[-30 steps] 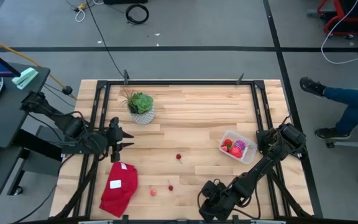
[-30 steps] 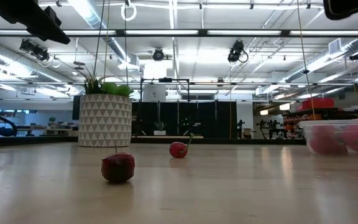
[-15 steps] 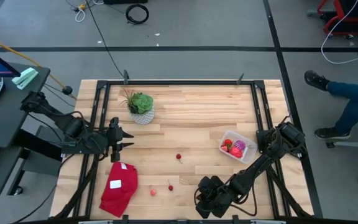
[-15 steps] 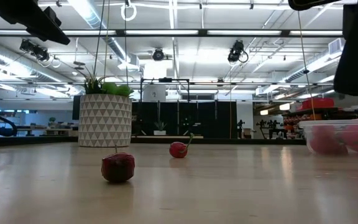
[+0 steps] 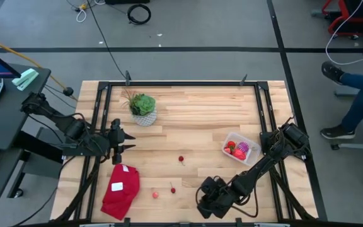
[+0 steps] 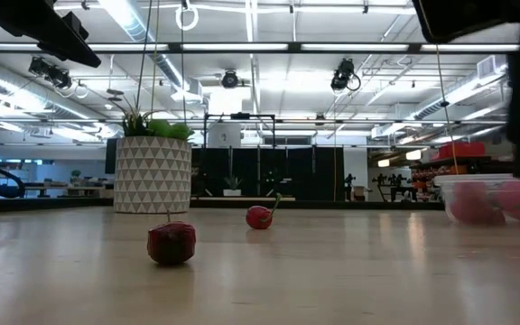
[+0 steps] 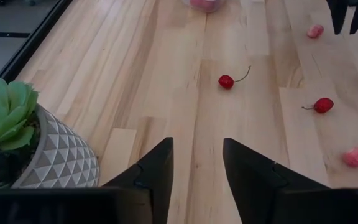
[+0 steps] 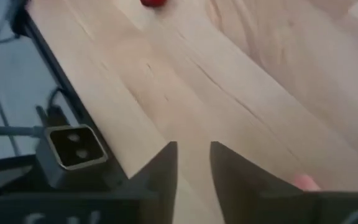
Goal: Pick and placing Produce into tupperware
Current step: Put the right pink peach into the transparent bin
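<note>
The clear tupperware (image 5: 241, 149) sits near the table's right edge, holding red pieces and the purple-striped ball. Loose produce lies on the wood: a cherry (image 5: 181, 159) mid-table, a second cherry (image 5: 172, 188), and a pink piece (image 5: 155, 195) near the front. Another pink piece (image 7: 316, 30) lies by my right gripper. My right gripper (image 5: 202, 199) hovers open over the near edge, right of these pieces, holding nothing. My left gripper (image 5: 123, 140) waits open at the left side, beside the plant pot (image 5: 145, 115).
A red cloth with a white label (image 5: 121, 191) lies at the near-left corner. The potted plant stands far-left of centre. A small camera block (image 8: 73, 147) sits at the near edge below my right gripper. A seated person's legs (image 5: 358, 94) show beyond the right edge.
My right arm has swung a little toward the table's left along the near edge, and its dark bulk now fills the right edge of the low view. The produce and tupperware have stayed put.
</note>
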Controlling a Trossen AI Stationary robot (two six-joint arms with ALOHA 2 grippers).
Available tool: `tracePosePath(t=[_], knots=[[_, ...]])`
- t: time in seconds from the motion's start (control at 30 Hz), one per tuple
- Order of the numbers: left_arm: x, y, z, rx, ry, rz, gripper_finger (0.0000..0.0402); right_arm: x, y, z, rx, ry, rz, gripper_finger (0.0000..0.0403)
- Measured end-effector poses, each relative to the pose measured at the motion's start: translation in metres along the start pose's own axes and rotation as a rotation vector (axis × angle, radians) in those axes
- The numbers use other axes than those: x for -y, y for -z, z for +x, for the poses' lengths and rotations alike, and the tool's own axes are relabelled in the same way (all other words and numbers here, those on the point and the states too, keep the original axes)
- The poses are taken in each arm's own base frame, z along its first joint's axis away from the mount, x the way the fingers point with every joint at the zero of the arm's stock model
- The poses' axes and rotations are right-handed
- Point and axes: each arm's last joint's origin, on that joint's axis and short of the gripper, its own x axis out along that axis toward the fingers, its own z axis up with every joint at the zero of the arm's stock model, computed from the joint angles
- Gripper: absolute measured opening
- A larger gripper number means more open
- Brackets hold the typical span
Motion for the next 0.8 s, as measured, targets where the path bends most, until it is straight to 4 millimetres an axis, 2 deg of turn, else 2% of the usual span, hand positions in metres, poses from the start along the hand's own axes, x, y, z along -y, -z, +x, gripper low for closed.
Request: tracePosePath(t=[0.13, 0.27, 0.47, 0.8], knots=[[0.0, 0.0, 0.0, 0.0, 0.0, 0.0, 0.0151, 0.006, 0.004, -0.001, -0.062, 0.056, 0.048, 0.0142], [0.0, 0.0, 0.0, 0.0, 0.0, 0.0, 0.0148, 0.014, 0.009, -0.003, -0.098, 0.145, 0.092, 0.0161], [0.0, 0.0, 0.0, 0.0, 0.0, 0.0, 0.0139, 0.023, 0.005, -0.003, -0.091, 0.236, 0.087, 0.016], [0.0, 0.0, 0.0, 0.0, 0.001, -0.001, 0.0148, 0.024, 0.004, -0.003, -0.096, 0.243, 0.026, 0.0156]])
